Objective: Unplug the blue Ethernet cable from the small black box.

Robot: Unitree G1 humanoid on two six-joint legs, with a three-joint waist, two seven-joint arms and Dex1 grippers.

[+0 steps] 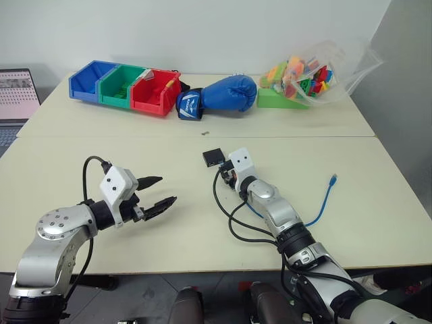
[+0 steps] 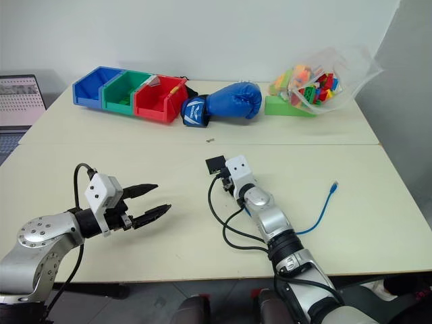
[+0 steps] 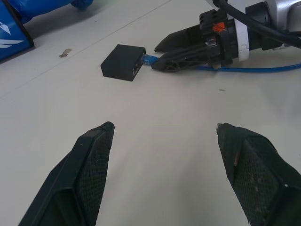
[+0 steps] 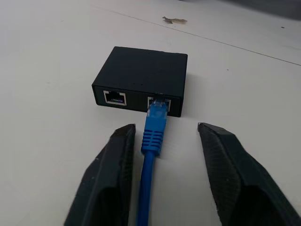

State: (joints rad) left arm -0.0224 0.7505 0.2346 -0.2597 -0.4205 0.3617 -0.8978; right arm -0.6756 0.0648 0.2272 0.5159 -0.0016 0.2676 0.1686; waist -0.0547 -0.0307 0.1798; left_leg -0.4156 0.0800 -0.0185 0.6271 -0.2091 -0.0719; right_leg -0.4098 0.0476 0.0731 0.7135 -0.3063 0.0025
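Right gripper stretched low over the table, fingers apart astride the blue Ethernet cable, plugged into the small black box mid-table. Left gripper hovering, spread wide. One cable, one box, two ports.

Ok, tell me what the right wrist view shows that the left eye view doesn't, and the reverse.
Right wrist view alone: the small black box has two ports in its near side, one empty, the other taking the plug of the blue Ethernet cable, which lies between the right gripper fingers, still apart and not pinching it.
Left eye view alone: the cable's free end, the left gripper open, three bins, a boxing glove, a bag of bricks.
Both: box, cable, table.
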